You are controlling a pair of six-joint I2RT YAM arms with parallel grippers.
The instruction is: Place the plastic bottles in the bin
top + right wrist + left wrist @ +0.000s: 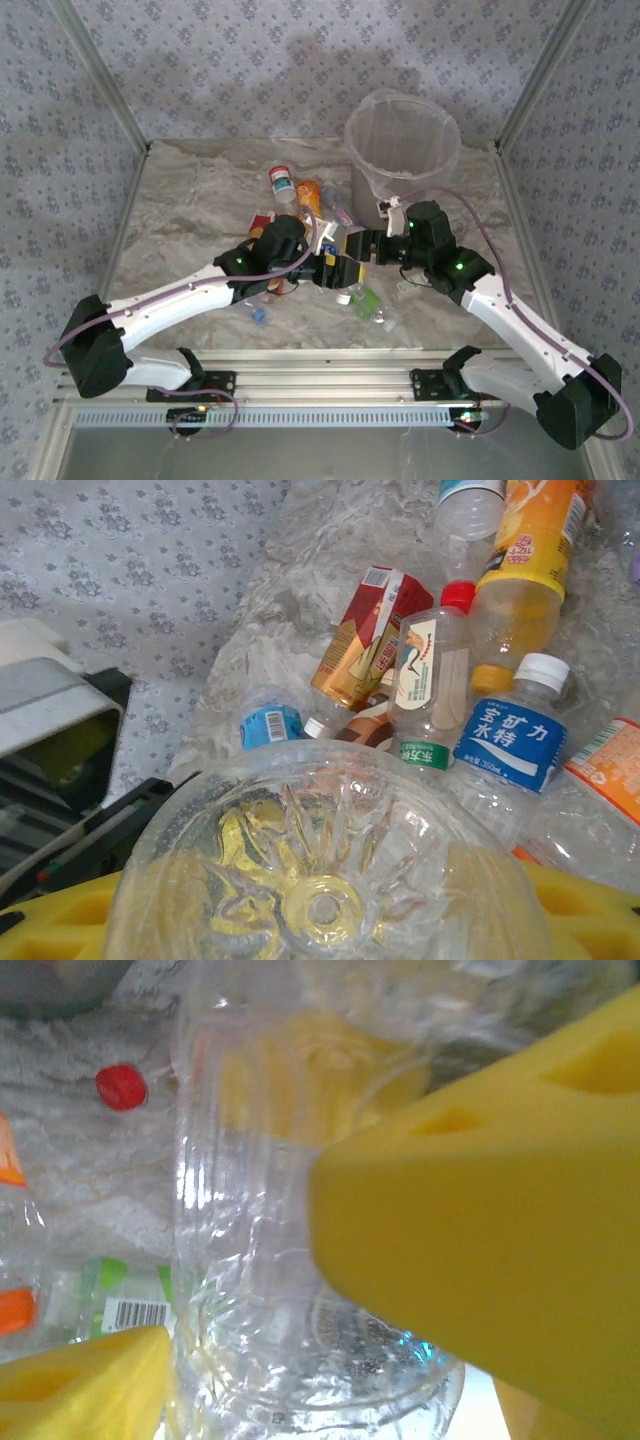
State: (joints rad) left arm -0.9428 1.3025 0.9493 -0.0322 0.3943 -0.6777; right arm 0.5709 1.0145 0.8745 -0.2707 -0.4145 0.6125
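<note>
Flanking one clear bottle (320,880): two arms (190,295) (510,310).

Soft even light, close-ups perhaps blurred

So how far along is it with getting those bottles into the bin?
Not far, at a guess. Done: unclear, since the bin is hard to see into from above. In hand: one clear bottle sits between the jaws of both the left gripper and the right gripper, as if being passed across. Left: many bottles lying on the table.
</note>
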